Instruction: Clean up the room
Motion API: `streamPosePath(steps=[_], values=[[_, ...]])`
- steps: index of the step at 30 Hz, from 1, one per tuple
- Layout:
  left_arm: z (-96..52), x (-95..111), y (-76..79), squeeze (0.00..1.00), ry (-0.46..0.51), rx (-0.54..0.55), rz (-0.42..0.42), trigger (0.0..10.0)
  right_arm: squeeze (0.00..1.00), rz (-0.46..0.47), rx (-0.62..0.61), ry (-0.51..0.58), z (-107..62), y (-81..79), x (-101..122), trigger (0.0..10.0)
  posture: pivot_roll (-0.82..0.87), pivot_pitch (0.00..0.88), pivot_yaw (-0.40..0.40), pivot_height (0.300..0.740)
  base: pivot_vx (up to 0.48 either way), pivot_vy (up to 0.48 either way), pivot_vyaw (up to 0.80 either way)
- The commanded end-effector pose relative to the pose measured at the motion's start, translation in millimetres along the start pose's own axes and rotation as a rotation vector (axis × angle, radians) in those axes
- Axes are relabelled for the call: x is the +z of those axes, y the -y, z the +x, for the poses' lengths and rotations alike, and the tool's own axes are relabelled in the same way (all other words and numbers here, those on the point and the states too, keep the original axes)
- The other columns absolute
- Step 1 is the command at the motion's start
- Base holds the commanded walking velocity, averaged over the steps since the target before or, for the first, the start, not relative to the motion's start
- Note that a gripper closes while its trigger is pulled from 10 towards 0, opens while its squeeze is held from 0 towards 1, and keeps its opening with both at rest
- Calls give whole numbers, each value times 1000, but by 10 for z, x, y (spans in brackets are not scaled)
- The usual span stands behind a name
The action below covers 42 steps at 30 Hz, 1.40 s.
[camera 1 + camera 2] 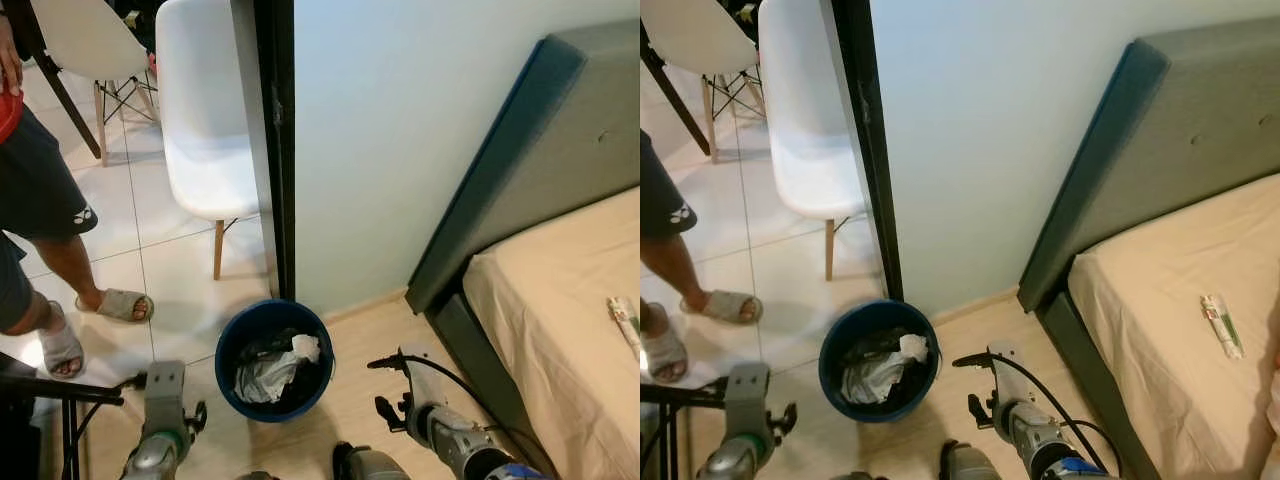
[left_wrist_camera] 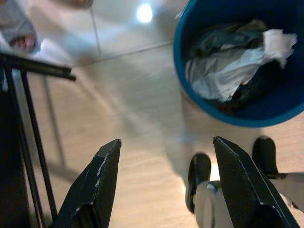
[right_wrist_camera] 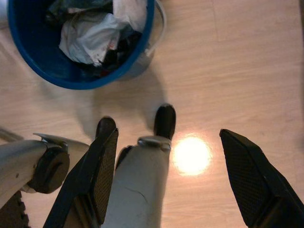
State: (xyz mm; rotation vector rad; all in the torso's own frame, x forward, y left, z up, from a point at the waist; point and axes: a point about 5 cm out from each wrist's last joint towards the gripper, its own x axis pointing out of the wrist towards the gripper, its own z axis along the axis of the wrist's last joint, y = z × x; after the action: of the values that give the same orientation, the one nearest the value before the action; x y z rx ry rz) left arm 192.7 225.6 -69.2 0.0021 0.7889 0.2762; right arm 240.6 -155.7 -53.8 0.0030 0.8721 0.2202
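Below, blue bin (image 1: 273,360) of crumpled trash, bystander cut off, both grippers' jaws spread.

This is a home, at the doorway between a bedroom and a tiled dining area: a bed (image 1: 560,300) with a grey upholstered headboard (image 1: 520,150), a blue waste bin (image 1: 274,358) on wood-look flooring, white moulded chairs (image 1: 205,130), and a person in house slippers (image 1: 118,304).

Blue bin (image 1: 228,345) w/ white+black trash (image 1: 270,370); white chair (image 1: 205,120); grey-green headboard (image 1: 540,140); beige mattress (image 1: 560,320).
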Motion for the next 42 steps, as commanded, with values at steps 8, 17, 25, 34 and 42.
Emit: streamPosePath(steps=[8,17,25,34,42], values=[[-55,-214,-53,0,-88,19,-55,10000,0,-8,-4,-34,-4,3,-57,10000,-36,35,19,740,0,0,-775],[-138,-456,-95,0,-178,28,-55,10000,0,-19,-9,-52,-15,30,-97,10000,-38,20,17,740,0,0,-474],[-161,-512,-80,0,-194,14,-31,10000,0,-25,0,-61,-14,16,-113,10000,-34,21,16,740,0,0,-748],[-147,-476,-58,0,-181,-1,-21,10000,0,-20,-1,-64,-12,8,-115,10000,-35,26,22,740,0,0,-775],[-129,-426,-29,0,-162,-20,-35,10000,0,-19,-4,-76,-17,13,-144,10000,-34,18,22,740,0,0,-775]])
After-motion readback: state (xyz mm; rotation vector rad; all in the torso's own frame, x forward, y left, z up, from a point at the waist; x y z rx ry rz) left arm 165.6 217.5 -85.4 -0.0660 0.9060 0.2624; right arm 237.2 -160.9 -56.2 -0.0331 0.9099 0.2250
